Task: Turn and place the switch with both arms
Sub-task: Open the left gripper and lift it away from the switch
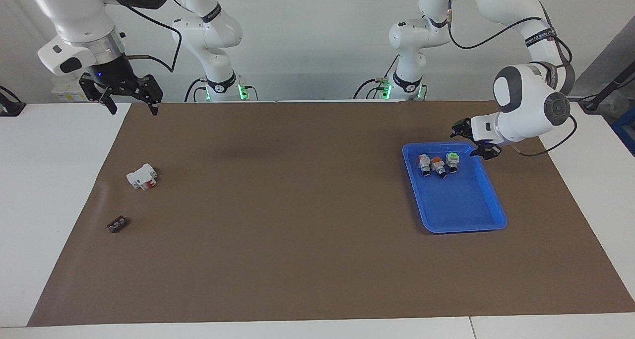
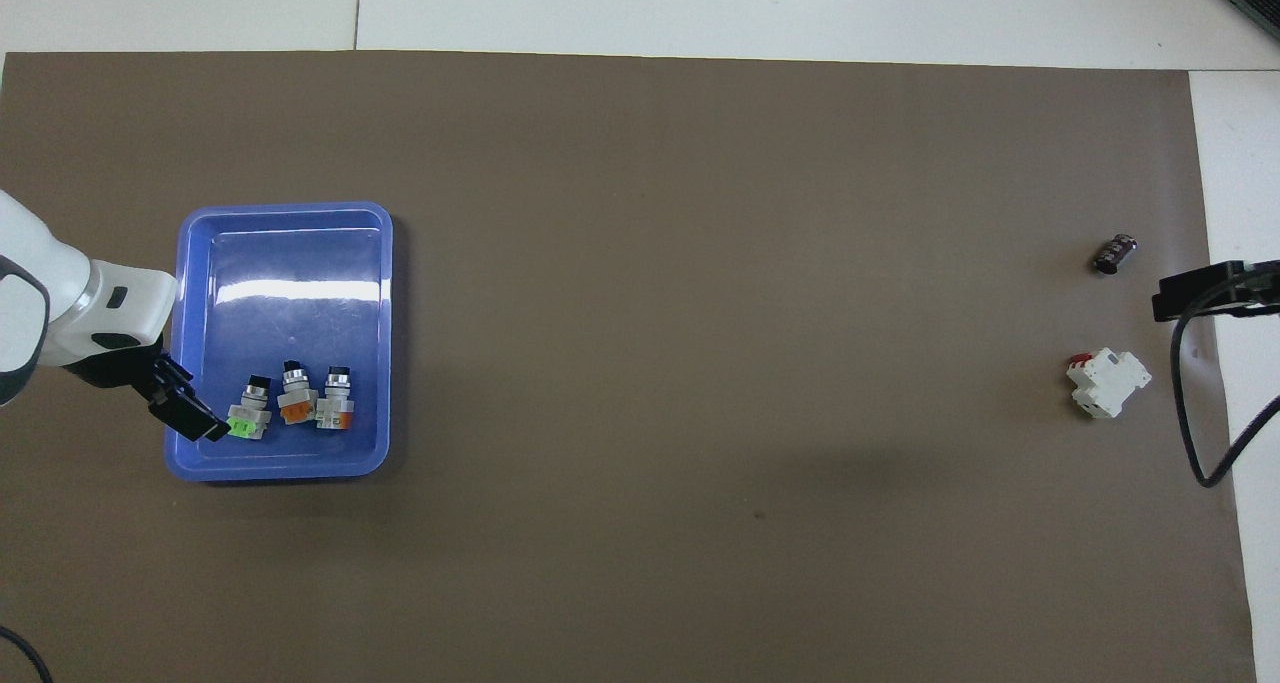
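The switch [image 1: 452, 160] [image 2: 248, 419], green face up, lies in the blue tray [image 1: 466, 215] [image 2: 290, 253] at the end nearest the robots. It lies in a row with two more switches [image 1: 430, 164] [image 2: 314, 406] that show orange blocks. My left gripper [image 1: 473, 140] [image 2: 184, 404] hangs open just over the tray's corner beside the switch, apart from it and holding nothing. My right gripper [image 1: 131, 105] waits open and high over the mat's corner at the right arm's end.
A bigger white block with red parts [image 1: 142, 176] [image 2: 1106, 383] and a small black piece [image 1: 117, 224] [image 2: 1115, 253] lie on the brown mat [image 1: 297, 230] at the right arm's end. A black cable [image 2: 1200, 403] hangs there.
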`<state>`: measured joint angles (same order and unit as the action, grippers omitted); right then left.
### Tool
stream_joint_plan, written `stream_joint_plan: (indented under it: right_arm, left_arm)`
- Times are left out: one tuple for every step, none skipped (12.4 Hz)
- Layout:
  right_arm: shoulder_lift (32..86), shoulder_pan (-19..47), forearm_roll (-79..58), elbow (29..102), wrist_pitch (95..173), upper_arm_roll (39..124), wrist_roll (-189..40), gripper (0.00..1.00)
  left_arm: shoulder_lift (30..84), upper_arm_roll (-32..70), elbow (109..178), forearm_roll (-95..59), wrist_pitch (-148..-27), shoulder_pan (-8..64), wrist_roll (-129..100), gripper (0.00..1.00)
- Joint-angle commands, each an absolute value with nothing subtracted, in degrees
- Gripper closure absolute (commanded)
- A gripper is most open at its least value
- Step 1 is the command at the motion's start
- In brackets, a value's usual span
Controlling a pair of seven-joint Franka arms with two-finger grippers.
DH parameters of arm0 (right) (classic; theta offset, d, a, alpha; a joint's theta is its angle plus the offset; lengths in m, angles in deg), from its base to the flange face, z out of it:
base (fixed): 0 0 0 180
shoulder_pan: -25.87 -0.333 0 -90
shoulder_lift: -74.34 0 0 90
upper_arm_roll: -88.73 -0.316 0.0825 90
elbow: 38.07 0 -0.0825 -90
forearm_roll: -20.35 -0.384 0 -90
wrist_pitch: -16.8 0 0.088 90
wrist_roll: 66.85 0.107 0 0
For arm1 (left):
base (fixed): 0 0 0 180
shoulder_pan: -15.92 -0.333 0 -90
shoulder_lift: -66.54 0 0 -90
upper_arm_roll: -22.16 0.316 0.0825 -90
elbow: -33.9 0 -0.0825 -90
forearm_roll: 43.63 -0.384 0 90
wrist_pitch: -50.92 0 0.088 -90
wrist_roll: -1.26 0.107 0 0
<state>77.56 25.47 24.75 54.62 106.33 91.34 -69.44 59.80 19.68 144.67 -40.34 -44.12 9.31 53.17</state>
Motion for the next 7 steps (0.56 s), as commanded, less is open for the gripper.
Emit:
stream_joint_plan:
  right_arm:
    - [79.2,25.0,25.4,56.7,107.2,91.1,-67.1,0.00]
    - [79.2,25.0,22.7,56.6,107.2,91.2,-67.0,0.00]
    - [79.2,25.0,22.3,56.6,107.2,91.2,-67.0,0.00]
    - [79.2,25.1,21.8,56.6,106.8,91.2,-67.1,0.00]
    - [79.3,25.3,21.6,56.8,106.5,91.2,-67.2,0.00]
    - [79.3,25.2,21.6,56.8,106.6,91.2,-67.2,0.00]
    - [79.3,25.2,21.6,56.7,106.6,91.2,-67.4,0.00]
  left_arm:
    - [64.8,19.4,145.1,-39.7,-43.6,9.0,51.5,0.00]
    - [65.5,19.4,145.0,-39.7,-44.6,9.5,46.5,0.00]
    - [66.0,19.1,144.6,-39.7,-45.9,9.8,40.0,0.00]
    - [67.3,18.7,145.1,-39.7,-48.0,10.8,34.0,0.00]
    - [68.0,18.8,145.2,-39.8,-49.8,12.9,27.7,0.00]
    - [68.6,18.8,145.4,-40.1,-50.1,14.6,23.7,0.00]
    - [69.4,18.9,146.2,-41.0,-50.7,16.9,21.8,0.00]
